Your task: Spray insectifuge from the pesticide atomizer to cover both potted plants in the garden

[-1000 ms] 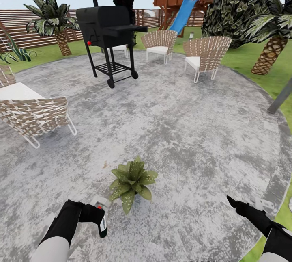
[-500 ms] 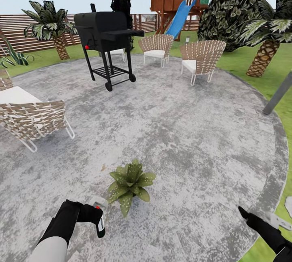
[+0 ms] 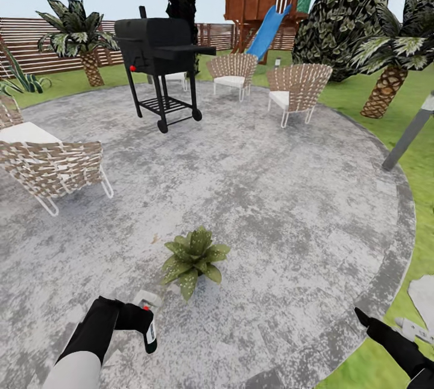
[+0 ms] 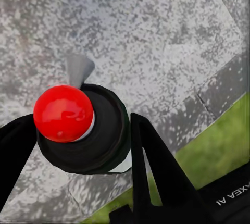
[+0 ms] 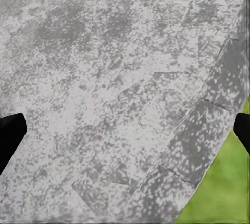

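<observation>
At lower left, the left hand (image 3: 146,321) reaches forward, clamped on the pesticide atomizer (image 3: 150,328), just short of the potted plant (image 3: 193,258) on the patio (image 3: 289,208). At lower right, the right hand (image 3: 361,318) has its fingers spread apart.

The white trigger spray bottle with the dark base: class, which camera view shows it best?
The left wrist view: the white trigger spray bottle sits large between the left gripper's fingers, red spot facing the camera. The head view shows it small beside the potted green rosette.
</observation>
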Controlling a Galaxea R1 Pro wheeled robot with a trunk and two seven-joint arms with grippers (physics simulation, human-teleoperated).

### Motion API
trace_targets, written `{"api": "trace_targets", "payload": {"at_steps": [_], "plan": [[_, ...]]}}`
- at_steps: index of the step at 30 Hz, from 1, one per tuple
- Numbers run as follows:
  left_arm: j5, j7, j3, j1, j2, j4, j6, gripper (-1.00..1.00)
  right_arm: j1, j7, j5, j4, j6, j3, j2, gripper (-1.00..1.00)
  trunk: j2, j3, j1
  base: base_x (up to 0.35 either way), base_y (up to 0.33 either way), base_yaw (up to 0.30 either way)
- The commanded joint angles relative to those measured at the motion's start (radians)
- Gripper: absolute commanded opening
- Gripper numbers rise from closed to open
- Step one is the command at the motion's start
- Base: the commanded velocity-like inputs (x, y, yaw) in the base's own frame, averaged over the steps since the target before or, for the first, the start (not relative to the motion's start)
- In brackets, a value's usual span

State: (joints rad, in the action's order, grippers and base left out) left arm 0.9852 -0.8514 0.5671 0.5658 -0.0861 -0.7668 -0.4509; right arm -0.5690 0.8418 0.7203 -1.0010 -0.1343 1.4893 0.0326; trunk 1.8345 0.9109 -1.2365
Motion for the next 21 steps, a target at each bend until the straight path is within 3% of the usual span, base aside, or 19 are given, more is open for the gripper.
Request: {"api": "trace_targets", "payload": {"at_steps": [1, 10, 21], "plan": [[0.004, -0.007, 0.006, 0.001, -0.001, -0.002, -0.006, -1.00, -0.002, 0.007, 0.003, -0.003, -0.006, 0.003, 0.001, 1.00, 0.001, -0.001, 0.001, -0.338, -0.002, 0.000], [0.004, -0.007, 0.007, 0.001, 0.000, -0.002, -0.006, -1.00, -0.002, 0.007, 0.004, -0.003, -0.004, 0.003, 0.002, 1.00, 0.001, -0.015, 0.001, -0.239, 0.000, 0.000], [0.004, -0.008, 0.008, 0.001, 0.002, -0.002, -0.006, -1.00, -0.002, 0.007, 0.004, -0.003, -0.004, 0.003, 0.001, 1.00, 0.001, -0.033, 0.001, -0.033, 0.000, 0.000]]}}
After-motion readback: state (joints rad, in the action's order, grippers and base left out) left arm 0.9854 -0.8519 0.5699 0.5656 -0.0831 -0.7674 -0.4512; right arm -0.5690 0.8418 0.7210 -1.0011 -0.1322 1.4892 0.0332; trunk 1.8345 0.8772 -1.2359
